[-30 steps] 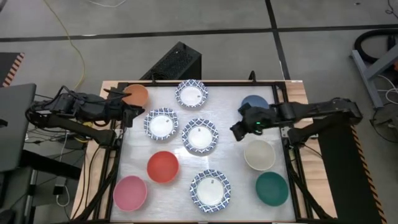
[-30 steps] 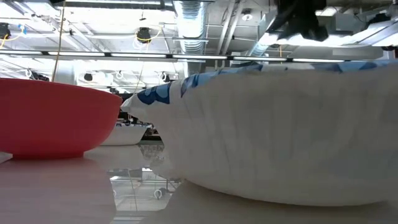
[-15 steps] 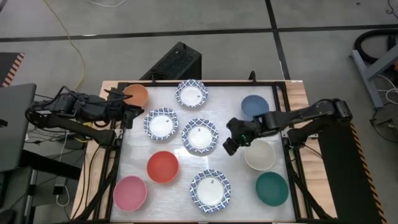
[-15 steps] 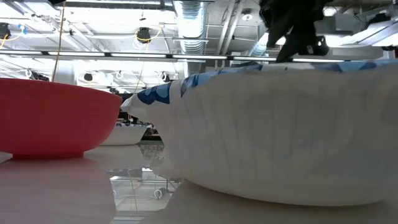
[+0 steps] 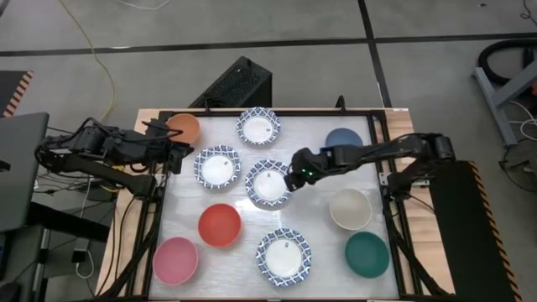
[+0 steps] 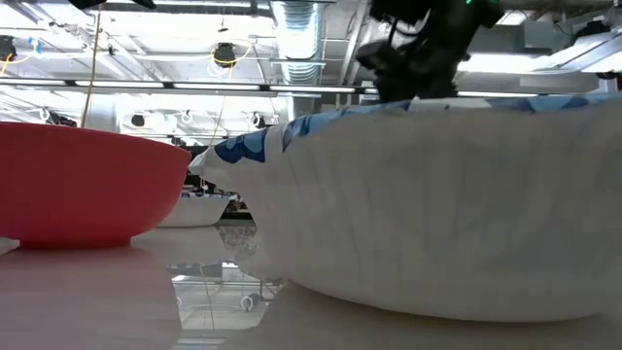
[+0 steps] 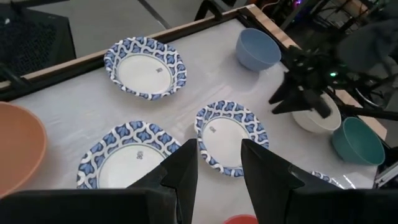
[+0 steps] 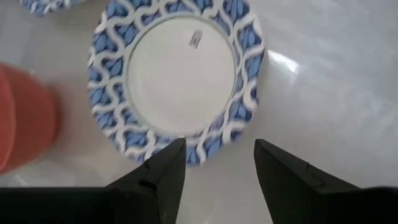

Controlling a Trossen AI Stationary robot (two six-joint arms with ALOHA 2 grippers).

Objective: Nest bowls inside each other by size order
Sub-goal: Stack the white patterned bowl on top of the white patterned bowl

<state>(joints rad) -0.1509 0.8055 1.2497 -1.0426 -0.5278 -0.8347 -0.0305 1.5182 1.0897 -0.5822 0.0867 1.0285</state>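
Right gripper (image 5: 293,178) jaws wide, over middle patterned bowl (image 5: 269,184) rim, probably pre-grasp; next: descend, close. Left gripper (image 7: 216,163) part-open, empty, parked.

R end effector (image 5: 291,179) open, extended; L arm parked.
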